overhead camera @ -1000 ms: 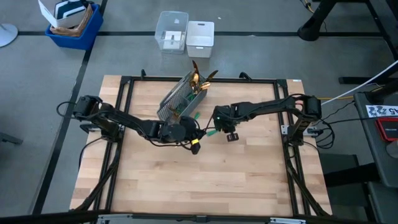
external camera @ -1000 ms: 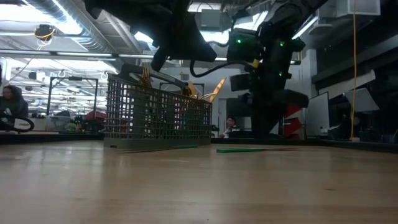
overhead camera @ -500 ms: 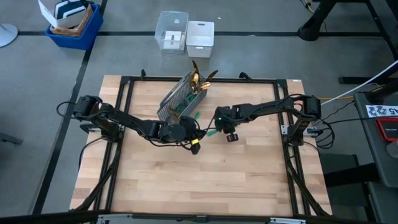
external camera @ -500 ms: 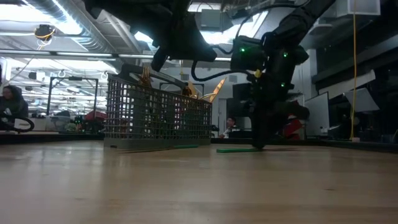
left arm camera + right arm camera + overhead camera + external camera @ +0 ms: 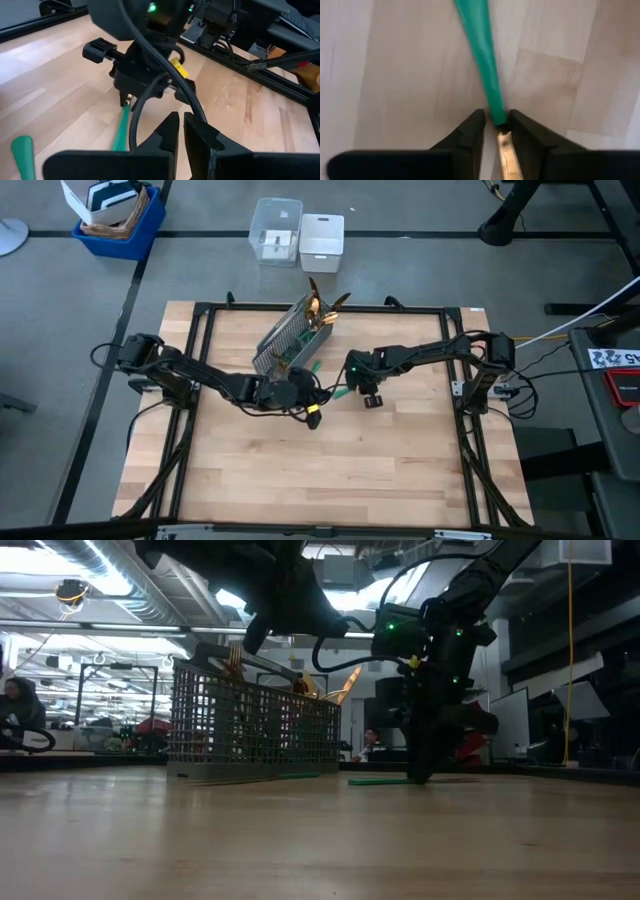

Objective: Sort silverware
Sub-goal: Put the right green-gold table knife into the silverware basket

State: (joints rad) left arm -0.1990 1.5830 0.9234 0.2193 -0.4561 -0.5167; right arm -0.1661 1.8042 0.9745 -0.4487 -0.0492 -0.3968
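The grey mesh caddy point(image 5: 290, 338) stands at the table's far middle, gold silverware heads point(image 5: 321, 306) sticking out of its far end. One teal-handled piece point(image 5: 485, 65) lies flat on the wood. My right gripper point(image 5: 497, 134) points down over it, open, one finger on each side where the teal handle meets the gold neck; in the left wrist view the same gripper point(image 5: 131, 100) shows above the piece point(image 5: 120, 131). My left gripper point(image 5: 181, 131) hangs shut and empty just left of it, near the caddy's near end. Another teal piece point(image 5: 312, 366) lies beside the caddy.
Black frame rails point(image 5: 205, 320) run along the table's edges. Beyond the far edge sit a blue bin point(image 5: 115, 220), a clear box point(image 5: 278, 230) and a white box point(image 5: 322, 235). The near half of the wooden top point(image 5: 320, 470) is bare. A person point(image 5: 15, 710) sits in the room behind.
My right gripper has come down onto the table over the teal-handled piece, its fingertips now at the wood. The piece has stayed where it lay.
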